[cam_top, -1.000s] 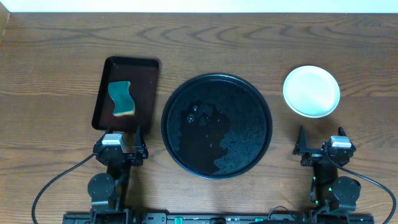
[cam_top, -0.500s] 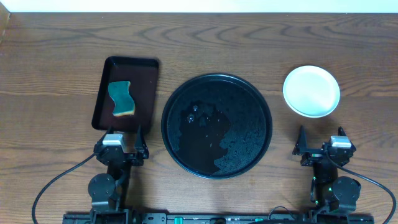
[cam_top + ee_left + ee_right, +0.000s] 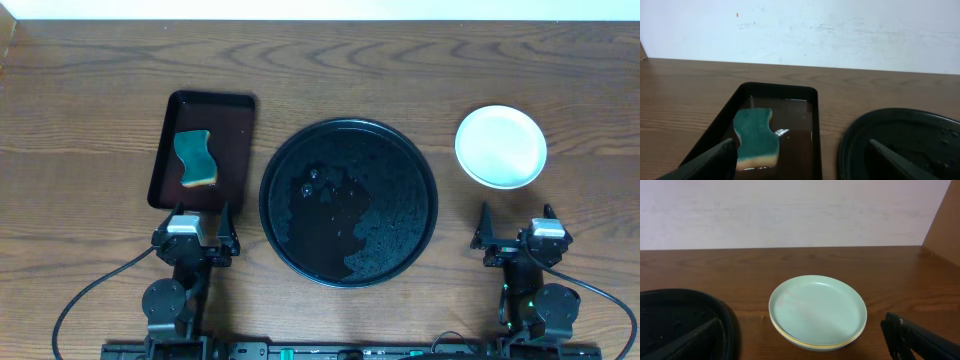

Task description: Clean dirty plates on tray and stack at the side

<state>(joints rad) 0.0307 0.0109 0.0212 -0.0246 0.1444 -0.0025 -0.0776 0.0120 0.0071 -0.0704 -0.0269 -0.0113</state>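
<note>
Brown wood with a bold grain makes up the counter (image 3: 100,60), and a pale wall closes it off along the far edge. We see the round black tray (image 3: 266,200) at the centre, its floor wet (a glossy film toward the left, fine droplets toward the right). The plates (image 3: 501,146) sit in a single stack on the counter to the right of that tray, well apart from its rim. From the right wrist view the top plate (image 3: 817,311) is pale blue-green, and a yellow edge shows just beneath it. How many lie under the top one we cannot count for certain.

Just beside the round tray on its left lies a black rectangular tray (image 3: 235,140) holding a shallow brownish liquid. A sponge (image 3: 196,158), green on top with a yellow base, lies flat in it, toward the near left.

Both arms sit low at the near edge of the counter. We find the left jaws spread wide just short of the rectangular tray's near end, with nothing between them. Their dark fingers (image 3: 715,160) frame the sponge from a distance. The right jaws stand just as wide on the near side of the plate stack, apart from it and holding nothing, and one finger (image 3: 920,342) shows at the lower right of that wrist view.
</note>
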